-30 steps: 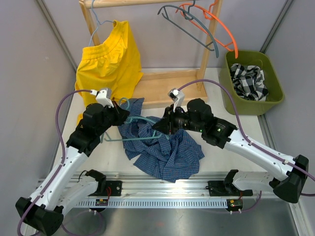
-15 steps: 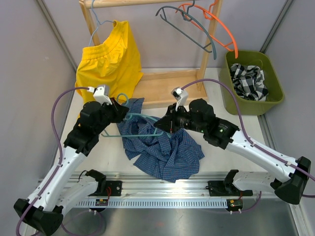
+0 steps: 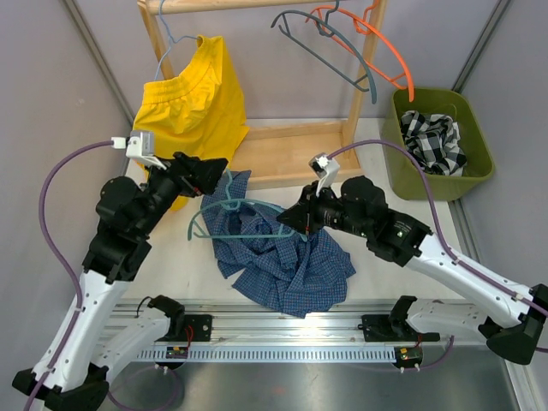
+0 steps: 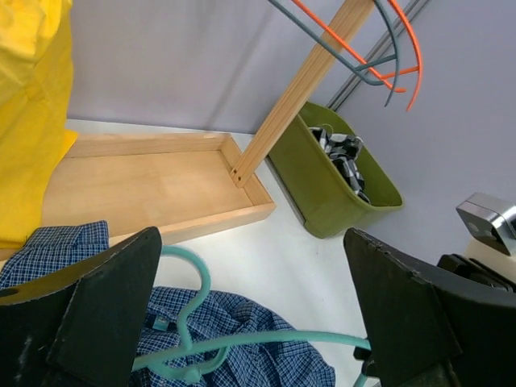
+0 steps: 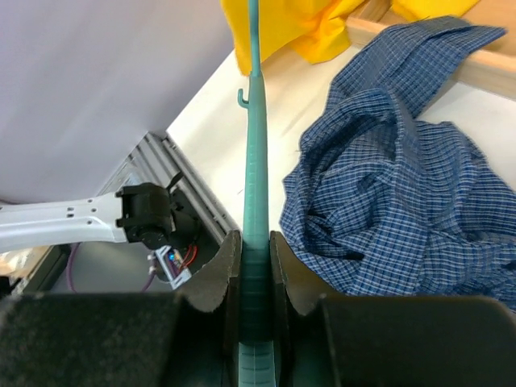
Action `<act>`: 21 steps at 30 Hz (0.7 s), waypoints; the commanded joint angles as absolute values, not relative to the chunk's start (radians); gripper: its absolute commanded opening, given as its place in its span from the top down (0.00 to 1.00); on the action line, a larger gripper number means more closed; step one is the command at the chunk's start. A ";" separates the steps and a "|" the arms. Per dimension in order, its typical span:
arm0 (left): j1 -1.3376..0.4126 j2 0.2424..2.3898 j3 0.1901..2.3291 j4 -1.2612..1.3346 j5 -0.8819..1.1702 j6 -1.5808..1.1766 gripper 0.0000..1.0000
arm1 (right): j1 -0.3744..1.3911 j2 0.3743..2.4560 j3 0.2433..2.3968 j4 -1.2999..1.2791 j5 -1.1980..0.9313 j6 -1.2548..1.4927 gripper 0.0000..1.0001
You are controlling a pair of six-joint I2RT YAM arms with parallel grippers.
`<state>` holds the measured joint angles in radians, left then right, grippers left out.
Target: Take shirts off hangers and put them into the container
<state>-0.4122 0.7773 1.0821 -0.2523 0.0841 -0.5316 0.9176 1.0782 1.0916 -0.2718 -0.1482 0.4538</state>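
The blue checked shirt (image 3: 287, 261) lies crumpled on the table. Well above it, a teal hanger (image 3: 235, 218) is held level by one end in my right gripper (image 3: 293, 221), which is shut on it. In the right wrist view the hanger's arm (image 5: 255, 161) runs straight out from between the fingers of the gripper (image 5: 255, 242), left of the shirt (image 5: 395, 201). My left gripper (image 3: 219, 168) is raised above the hanger's hook, open and empty. In its wrist view the gripper (image 4: 250, 238) frames the hanger (image 4: 242, 343) below. The olive container (image 3: 475, 137) at the right holds a plaid shirt (image 3: 432, 141).
An orange hanger (image 3: 390, 56) and a grey hanger (image 3: 338, 51) hang bare on the wooden rail frame (image 3: 360, 86). A yellow garment (image 3: 193, 107) hangs at the frame's left end. The flat wooden base tray (image 3: 287, 154) lies behind the shirt.
My left gripper has opened, let go of the teal hanger and lifted back to the upper left. The right gripper has closed on the hanger's end and shifted slightly right.
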 commanded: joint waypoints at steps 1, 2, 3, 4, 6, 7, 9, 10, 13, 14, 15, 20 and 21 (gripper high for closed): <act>-0.413 0.677 1.097 -0.207 0.158 -0.534 0.01 | 0.930 1.002 1.104 -0.279 -0.051 0.411 1.00; -0.413 0.642 1.065 -0.196 0.173 -0.525 0.01 | 0.928 0.988 1.121 -0.314 -0.020 0.382 1.00; -0.413 0.606 1.045 -0.171 0.192 -0.525 0.01 | 0.928 0.958 1.133 -0.328 0.062 0.367 1.00; -0.413 0.563 1.025 -0.166 0.199 -0.525 0.01 | 0.930 0.942 1.143 -0.340 0.105 0.351 1.00; -0.413 0.456 0.985 -0.204 0.186 -0.519 0.01 | 0.930 0.899 1.166 -0.356 0.238 0.304 1.00; -0.413 0.430 0.982 -0.230 0.163 -0.514 0.01 | 0.928 0.891 1.173 -0.357 0.285 0.290 1.00; -0.413 0.379 0.976 -0.320 0.144 -0.502 0.01 | 0.927 0.900 1.213 -0.376 0.416 0.244 1.00; -0.413 0.368 0.974 -0.346 0.138 -0.497 0.01 | 0.927 0.911 1.224 -0.371 0.452 0.227 1.00; -0.413 0.342 0.950 -0.438 0.130 -0.489 0.01 | 0.923 0.974 1.262 -0.331 0.528 0.146 1.00; -0.413 0.338 0.942 -0.457 0.129 -0.491 0.01 | 0.916 0.992 1.288 -0.301 0.532 0.111 1.00; -0.411 0.331 0.934 -0.480 0.129 -0.494 0.01 | 0.907 1.033 1.305 -0.292 0.506 0.097 1.00; -0.413 0.288 0.882 -0.495 0.141 -0.503 0.01 | 0.700 1.164 1.486 -0.275 0.293 0.100 1.00; -0.413 0.281 0.876 -0.491 0.143 -0.503 0.01 | 0.680 1.205 1.517 -0.275 0.252 0.100 1.00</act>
<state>-0.4122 0.3141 0.8864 -0.4789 0.1349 -0.5129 0.7578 1.1477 1.4010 -0.3443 0.3485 0.1356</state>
